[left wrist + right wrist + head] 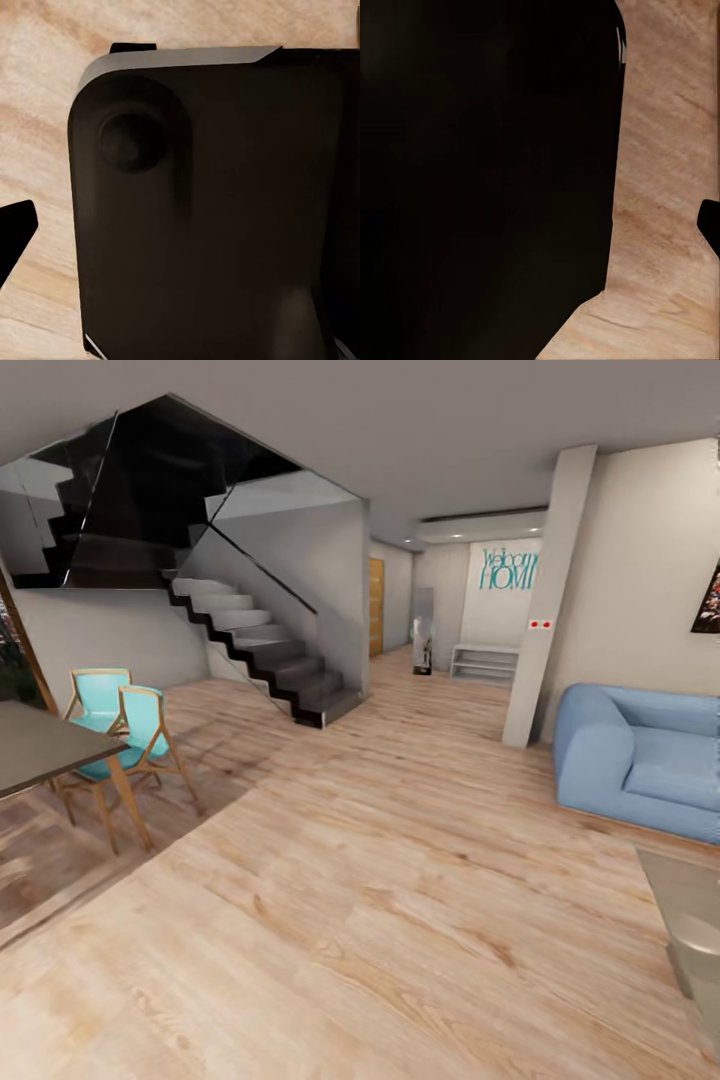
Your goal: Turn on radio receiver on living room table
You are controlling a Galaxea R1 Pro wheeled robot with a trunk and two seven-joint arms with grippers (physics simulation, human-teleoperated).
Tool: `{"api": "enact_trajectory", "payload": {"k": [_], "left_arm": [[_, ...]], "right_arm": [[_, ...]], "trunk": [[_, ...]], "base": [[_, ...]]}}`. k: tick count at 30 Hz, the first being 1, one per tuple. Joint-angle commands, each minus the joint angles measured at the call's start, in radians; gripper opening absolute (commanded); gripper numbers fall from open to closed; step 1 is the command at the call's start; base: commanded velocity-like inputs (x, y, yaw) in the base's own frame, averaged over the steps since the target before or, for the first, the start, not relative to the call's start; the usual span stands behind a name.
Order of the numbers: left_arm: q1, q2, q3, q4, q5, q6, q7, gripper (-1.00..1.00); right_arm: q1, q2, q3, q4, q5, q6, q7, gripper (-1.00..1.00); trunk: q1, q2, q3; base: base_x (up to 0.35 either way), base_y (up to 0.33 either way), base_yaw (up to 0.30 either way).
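The red radio receiver is out of view. A corner of the low coffee table (688, 890) with its glossy grey-brown top shows at the right edge of the head view, in front of the blue sofa (640, 755). A pale round reflection lies on the table top. In the left wrist view one black fingertip (15, 234) pokes in over the wood floor beside my dark body (217, 210). The right wrist view likewise has one black fingertip (709, 225) at its edge next to my dark body (487, 180). Neither view shows how the jaws stand.
Light wood floor (380, 900) stretches ahead. At the left stand a dark dining table (40, 745) and turquoise chairs (135, 725). A dark staircase (260, 650) rises at the back left. A slanted white pillar (545, 610) stands left of the sofa; a hallway (420, 650) lies beyond.
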Motion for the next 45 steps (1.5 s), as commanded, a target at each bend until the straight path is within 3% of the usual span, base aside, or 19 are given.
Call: {"api": "enact_trajectory", "payload": {"k": [1,45], "left_arm": [[0.0,0.0,0.0,0.0,0.0,0.0,0.0,1.0],[0.0,0.002,0.0,0.0,0.0,0.0,0.0,1.0]], "right_arm": [[0.0,0.0,0.0,0.0,0.0,0.0,0.0,1.0],[0.0,0.0,0.003,0.0,0.001,0.0,0.002,1.0]], "trunk": [[0.0,0.0,0.0],[0.0,0.0,0.006]], "base": [[0.323,0.0,-0.164],[0.323,0.0,-0.274]]}}
